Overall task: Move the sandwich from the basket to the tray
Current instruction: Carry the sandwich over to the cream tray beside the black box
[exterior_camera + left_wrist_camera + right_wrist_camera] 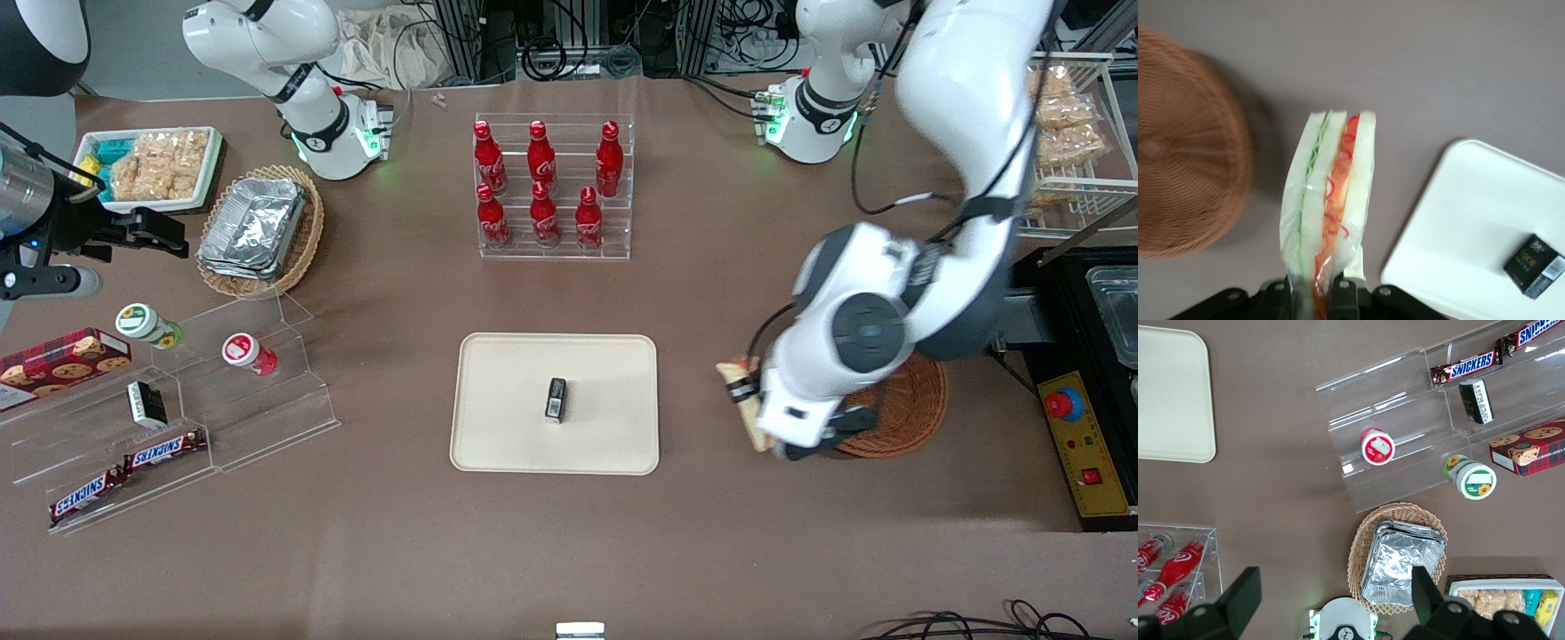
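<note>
The gripper [1317,293] is pinching the sandwich [1330,207] by its narrow end, carrying it above the bare tabletop between the basket [1185,147] and the tray [1471,220], its long axis reaching forward from the fingers.

6 cola btls [551,191] in rack | foil pans [253,224] — tan basket | 2 Snickers [124,471]
</note>
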